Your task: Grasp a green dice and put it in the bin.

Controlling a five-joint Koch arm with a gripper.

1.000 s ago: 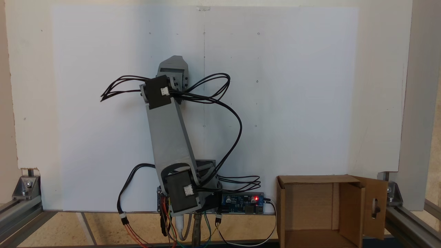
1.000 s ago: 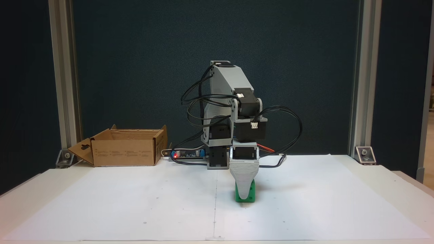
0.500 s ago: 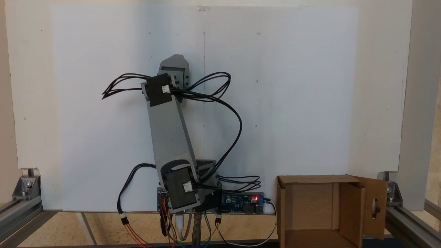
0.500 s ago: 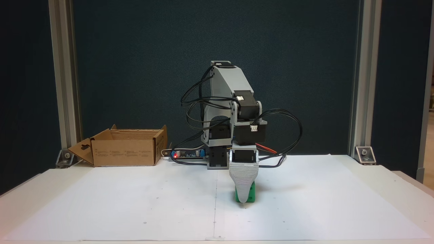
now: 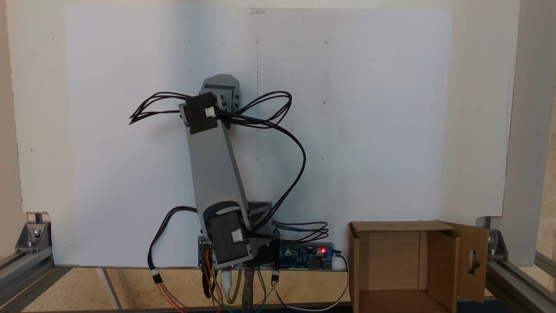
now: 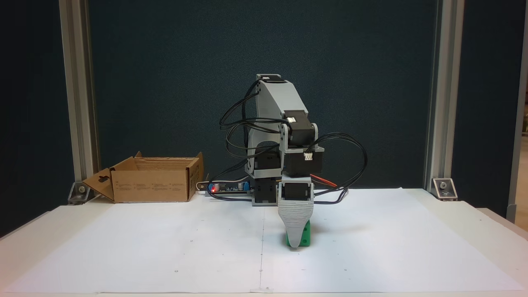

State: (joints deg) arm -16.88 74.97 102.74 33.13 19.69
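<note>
**Gripper down over the dice**

In a fixed view the gripper [image 6: 294, 243] points straight down; its grey front jaw covers most of the dice [image 6: 305, 238], which sits square on the white paper [image 6: 165, 247]. Whether the jaws grip it cannot be told. The bin [image 6: 150, 184] stands at ten o'clock, its print too small to read.

Gripper [image 6: 294, 244] down at paper [image 6: 371, 255] — front jaw covers green dice [image 6: 304, 238]; bin [image 6: 150, 185] far left.

Green dice [image 6: 305, 238] mostly covered by front jaw, rear jaw hidden behind it, bin [image 5: 404, 269] cut off by bottom edge in the top view.
</note>
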